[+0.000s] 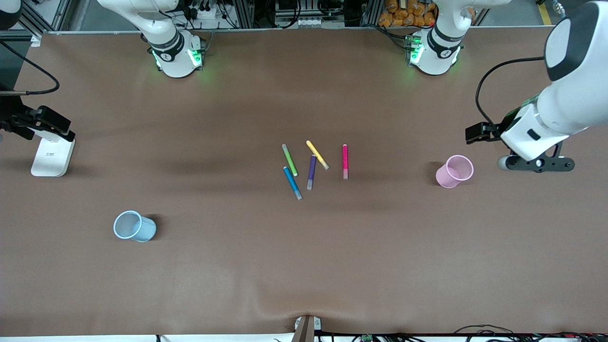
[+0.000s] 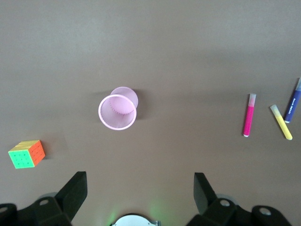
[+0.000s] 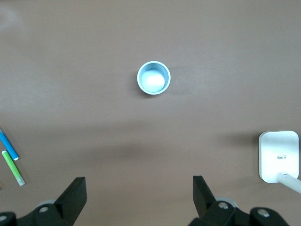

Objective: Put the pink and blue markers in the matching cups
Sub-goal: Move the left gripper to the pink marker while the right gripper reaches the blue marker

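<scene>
At the table's middle you have a loose cluster of five markers. One marker point(image 1: 345, 161) lies alone on the side toward the left arm's end, and the front marker point(image 1: 292, 183) lies nearest the front camera. The other three point(image 1: 311, 172) lie between and just above these two. One cup point(image 1: 454, 171) stands toward the left arm's end, with the left gripper point(image 1: 536, 164) over the table just beside it and a cube point(image 2: 27, 154) near it. The second cup point(image 1: 134, 226) stands toward the right arm's end, nearer the front camera than the markers. A stand point(image 1: 52, 154) sits farther from the front camera than this cup, at the table's edge, and the right gripper point(image 3: 139, 193) hangs over that end.
</scene>
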`<state>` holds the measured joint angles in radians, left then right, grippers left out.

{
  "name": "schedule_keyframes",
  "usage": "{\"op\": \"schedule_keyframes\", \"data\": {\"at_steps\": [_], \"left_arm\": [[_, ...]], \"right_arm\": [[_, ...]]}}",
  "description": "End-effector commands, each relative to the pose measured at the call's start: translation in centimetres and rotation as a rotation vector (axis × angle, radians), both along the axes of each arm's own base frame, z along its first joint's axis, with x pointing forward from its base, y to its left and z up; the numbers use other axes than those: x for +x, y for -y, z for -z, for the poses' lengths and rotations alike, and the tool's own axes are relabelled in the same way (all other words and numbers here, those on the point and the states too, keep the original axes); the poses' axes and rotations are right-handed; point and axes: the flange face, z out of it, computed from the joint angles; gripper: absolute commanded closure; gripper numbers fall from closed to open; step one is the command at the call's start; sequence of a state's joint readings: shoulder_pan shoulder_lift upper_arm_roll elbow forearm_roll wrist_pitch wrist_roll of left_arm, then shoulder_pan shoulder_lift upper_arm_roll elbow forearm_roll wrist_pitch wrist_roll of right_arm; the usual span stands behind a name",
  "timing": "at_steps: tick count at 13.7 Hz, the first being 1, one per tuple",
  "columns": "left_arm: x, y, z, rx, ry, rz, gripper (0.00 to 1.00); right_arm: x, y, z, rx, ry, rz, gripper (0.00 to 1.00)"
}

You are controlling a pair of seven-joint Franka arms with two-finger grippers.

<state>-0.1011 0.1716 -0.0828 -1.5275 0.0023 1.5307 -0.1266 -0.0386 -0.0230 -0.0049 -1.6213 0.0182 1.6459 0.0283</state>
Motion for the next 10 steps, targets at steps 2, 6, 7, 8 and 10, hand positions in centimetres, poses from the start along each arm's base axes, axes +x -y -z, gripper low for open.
{"op": "schedule_keyframes", "data": {"at_steps": [2, 6, 7, 8, 10], "left_arm": [[1.1, 2.1, 2.5, -0.035, -0.014, -0.052, 0.00], [1.5, 6.3, 5.7, -0.042, -0.023, -0.073, 0.00], [1.6, 7.5, 7.5, -0.044, -0.032, -0.080, 0.00], [1.2, 9.0, 8.9, -0.047, -0.019, -0.094, 0.00], [0.3, 11.7, 11.5, -0.040, -0.002, -0.113, 0.00]], "right_arm": [[-0.6, -1.2, 0.6, -0.009, -0.002, -0.009, 0.00], [-0.3, -5.8, 2.1, -0.007, 0.012, -0.091, 0.00], [-0.2, -6.8, 2.2, -0.007, 0.015, -0.108, 0.00], [-0.2, -8.2, 2.5, -0.001, 0.010, -0.129, 0.00], [0.2, -12.2, 4.2, 0.000, -0.005, -0.176, 0.00]]}}
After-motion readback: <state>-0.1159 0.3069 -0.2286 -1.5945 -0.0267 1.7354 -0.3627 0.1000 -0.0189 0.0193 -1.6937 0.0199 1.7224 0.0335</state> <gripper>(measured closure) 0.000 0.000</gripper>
